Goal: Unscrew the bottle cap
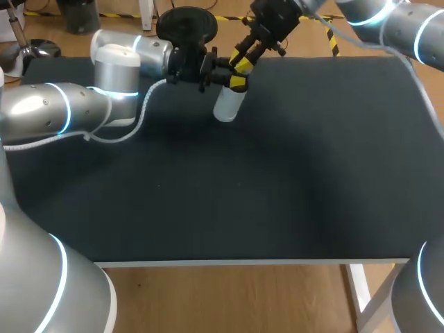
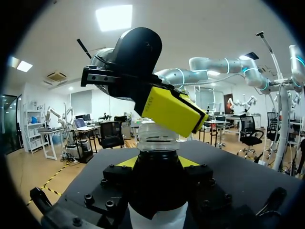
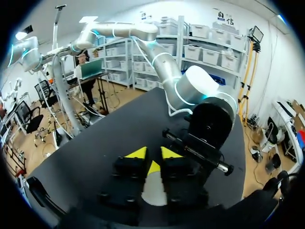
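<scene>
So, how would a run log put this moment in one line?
left gripper: shut on white plastic bottle, over black table | right gripper: at bottle's top | cap: hidden

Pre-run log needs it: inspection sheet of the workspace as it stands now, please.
Surface: black table top.
Job's things: bottle tilted, at the far side; cap hidden.
Clutter: nothing seen.
Grippers: left gripper shut on the bottle's body; right gripper at the bottle's top, grip cannot be told.
Cables: white cable looping along the left arm.
Surroundings: nothing seen reaching over the table.
</scene>
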